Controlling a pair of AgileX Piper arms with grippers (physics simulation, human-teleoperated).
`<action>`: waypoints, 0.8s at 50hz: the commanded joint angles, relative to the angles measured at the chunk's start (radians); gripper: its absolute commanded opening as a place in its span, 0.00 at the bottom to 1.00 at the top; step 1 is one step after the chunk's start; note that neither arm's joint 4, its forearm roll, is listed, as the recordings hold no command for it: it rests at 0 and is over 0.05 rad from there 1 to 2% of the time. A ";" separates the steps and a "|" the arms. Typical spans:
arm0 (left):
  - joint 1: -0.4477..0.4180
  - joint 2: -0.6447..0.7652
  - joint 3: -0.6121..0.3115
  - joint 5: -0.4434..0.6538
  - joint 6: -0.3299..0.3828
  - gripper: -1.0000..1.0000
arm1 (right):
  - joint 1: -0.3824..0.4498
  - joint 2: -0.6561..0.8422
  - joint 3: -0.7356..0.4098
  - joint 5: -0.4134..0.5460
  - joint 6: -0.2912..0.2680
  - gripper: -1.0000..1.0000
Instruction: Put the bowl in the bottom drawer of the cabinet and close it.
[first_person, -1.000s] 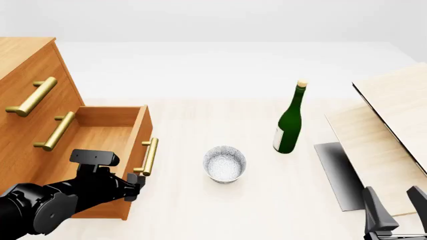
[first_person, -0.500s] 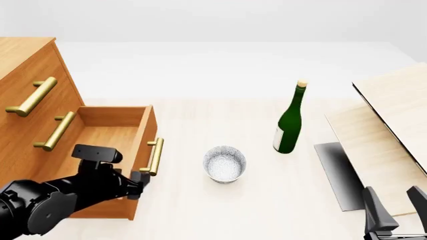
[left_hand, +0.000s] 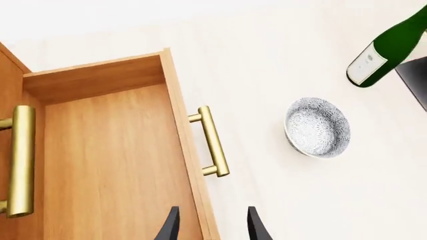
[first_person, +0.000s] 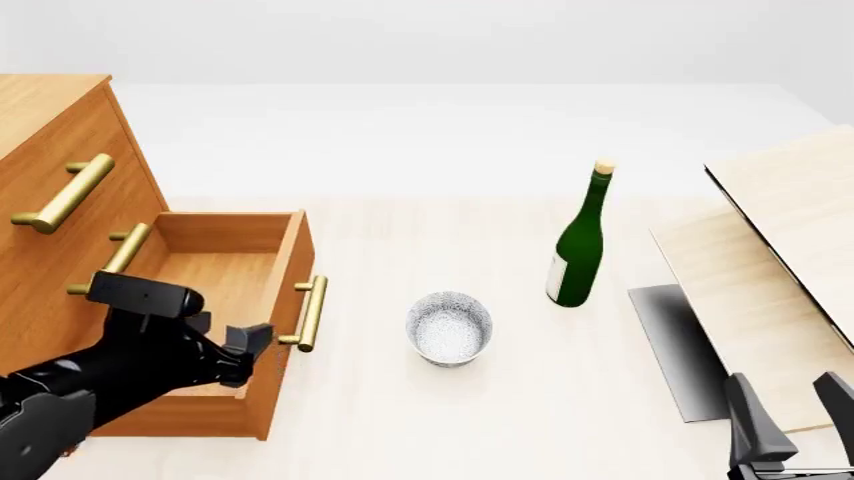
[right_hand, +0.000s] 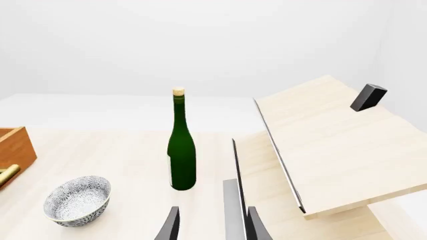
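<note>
Bowl (first_person: 450, 327) sits upright on the table (first_person: 441, 420), between the open bottom drawer (first_person: 220, 290) of the cabinet (first_person: 60, 200) and the green bottle (first_person: 581, 240). It is well to the right of my left gripper (first_person: 247, 345) and nothing touches it. My left gripper hangs over the front edge of the drawer, near the brass handle (first_person: 310, 312), with its fingers (left_hand: 168, 227) spread apart and holding nothing. The drawer is pulled out and its inside is bare wood. My right gripper (first_person: 787, 420) stays low at the near right corner, over the pale wooden boards (first_person: 761, 260), also spread and holding nothing. From the right wrist view the bowl (right_hand: 77, 200) is far from these fingers, to the left of the bottle (right_hand: 181, 145).
</note>
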 joint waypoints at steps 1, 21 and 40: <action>0.004 -0.073 0.017 0.001 0.023 1.00 | -0.004 -0.002 -0.002 -0.004 0.005 1.00; -0.064 -0.150 -0.019 0.026 0.004 1.00 | -0.004 -0.002 -0.002 -0.004 0.005 1.00; -0.125 -0.124 -0.083 0.016 -0.023 1.00 | -0.004 -0.002 -0.002 -0.004 0.005 1.00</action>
